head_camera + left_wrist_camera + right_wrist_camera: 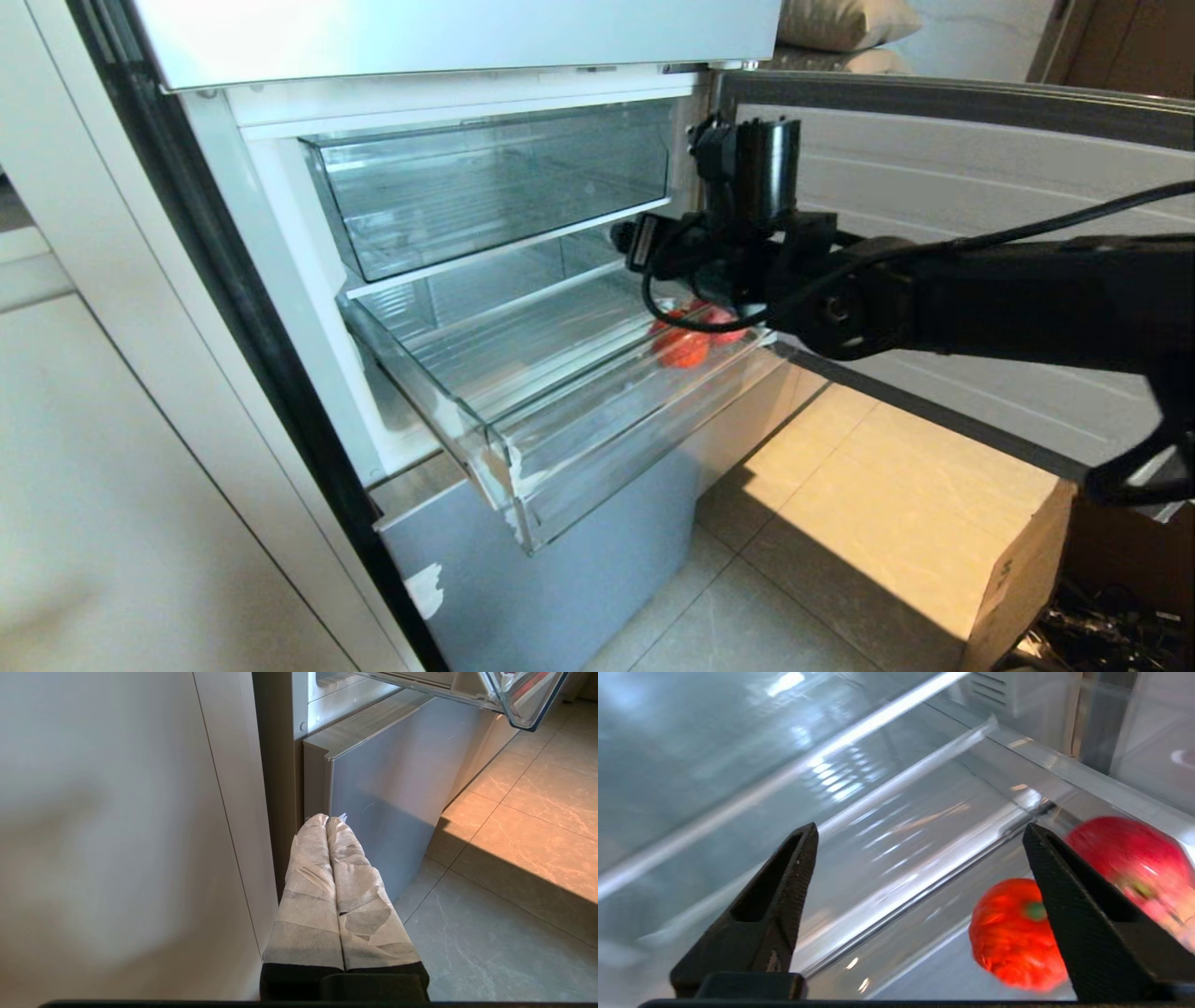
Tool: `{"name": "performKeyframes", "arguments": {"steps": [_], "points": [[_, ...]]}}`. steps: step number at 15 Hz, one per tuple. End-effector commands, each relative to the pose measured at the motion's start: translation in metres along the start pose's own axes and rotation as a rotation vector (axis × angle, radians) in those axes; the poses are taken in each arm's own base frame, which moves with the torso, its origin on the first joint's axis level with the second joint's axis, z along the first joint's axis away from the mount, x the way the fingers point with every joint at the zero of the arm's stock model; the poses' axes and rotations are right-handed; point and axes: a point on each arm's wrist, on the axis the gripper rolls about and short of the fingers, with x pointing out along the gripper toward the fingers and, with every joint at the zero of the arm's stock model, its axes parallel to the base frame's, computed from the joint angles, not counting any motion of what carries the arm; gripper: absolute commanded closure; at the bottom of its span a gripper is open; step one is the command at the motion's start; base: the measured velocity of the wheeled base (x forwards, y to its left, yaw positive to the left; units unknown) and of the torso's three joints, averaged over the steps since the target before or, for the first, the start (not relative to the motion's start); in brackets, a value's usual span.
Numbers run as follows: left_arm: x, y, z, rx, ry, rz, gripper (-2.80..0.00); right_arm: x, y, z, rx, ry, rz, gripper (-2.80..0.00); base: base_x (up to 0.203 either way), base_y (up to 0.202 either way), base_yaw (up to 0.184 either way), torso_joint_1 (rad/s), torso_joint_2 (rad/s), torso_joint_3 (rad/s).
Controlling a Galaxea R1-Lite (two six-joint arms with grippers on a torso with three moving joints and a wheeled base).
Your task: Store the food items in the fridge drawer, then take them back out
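Two food items are seen in the pulled-out fridge drawer [523, 411] — a red apple [1125, 854] and a rough orange-red lump [1011, 933], both beyond the right gripper's [920, 833] widely spread, empty fingers [1069, 891]. Left gripper [327, 820] fingers are pressed together — parked low.

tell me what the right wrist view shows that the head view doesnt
Only the right wrist view shows the right gripper with its jaws open and empty, and a red apple-like fruit clearly apart from the orange-red lump.

Only the head view shows the fridge drawer pulled out under the shorter clear bin, the open fridge door and a cardboard box.

Both show the red food on the drawer's ribbed floor.
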Motion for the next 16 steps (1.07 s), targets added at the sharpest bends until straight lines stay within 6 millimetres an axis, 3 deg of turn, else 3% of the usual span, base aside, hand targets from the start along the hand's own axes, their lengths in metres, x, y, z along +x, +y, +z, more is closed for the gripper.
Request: {"name": "performKeyframes", "arguments": {"steps": [1,5,8,9,12,16], "points": [[0.0,0.0,0.0,0.0,0.002,0.0,0.0,-0.056,0.006,0.049,0.039,-0.017,0.053,-2.8,0.0,0.0,0.0,0.0,0.0,0.0],[0.0,0.0,0.0,0.0,0.001,0.0,0.0,-0.121,-0.015,0.053,0.016,0.122,0.028,-2.8,0.0,0.0,0.0,0.0,0.0,0.0],[0.0,0.0,0.0,0.0,0.001,0.0,0.0,-0.168,-0.042,0.035,0.046,0.291,-0.057,-2.8,0.0,0.0,0.0,0.0,0.0,0.0],[0.0,0.0,0.0,0.0,0.001,0.0,0.0,-0.18,-0.05,0.029,0.053,0.325,-0.076,0.0,0.0,0.0,0.0,0.0,0.0,0.0],[0.0,0.0,0.0,0.0,0.001,0.0,0.0,-0.198,-0.067,0.006,0.036,0.414,-0.117,0.0,0.0,0.0,0.0,0.0,0.0,0.0],[0.0,0.0,0.0,0.0,0.0,0.0,0.0,-0.174,-0.071,-0.034,-0.012,0.565,-0.15,0.0,0.0,0.0,0.0,0.0,0.0,0.0]]}}
